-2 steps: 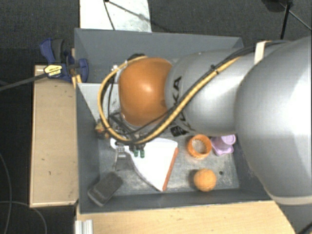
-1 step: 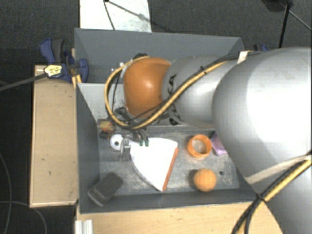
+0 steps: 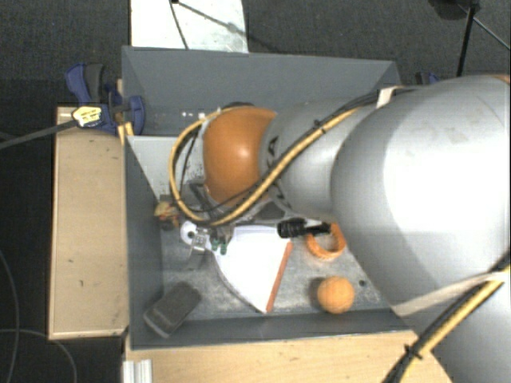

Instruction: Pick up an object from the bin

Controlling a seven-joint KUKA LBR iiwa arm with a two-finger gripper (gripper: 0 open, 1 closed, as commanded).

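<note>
My gripper [image 3: 203, 238] is low in the left half of the bin, under the arm's wrist. It hangs at the upper left edge of a white flat piece with an orange-brown edge [image 3: 254, 271]. A small brownish thing [image 3: 165, 210] lies against the left wall, just up and left of the gripper. A dark grey block [image 3: 171, 308] lies in the front left corner, apart from the gripper. Nothing shows between the gripper's parts.
An orange ball [image 3: 335, 294] rests near the front wall on the right. An orange ring [image 3: 326, 246] and a black marker-like stick [image 3: 302, 229] lie beside the arm. The arm covers the bin's back and right side.
</note>
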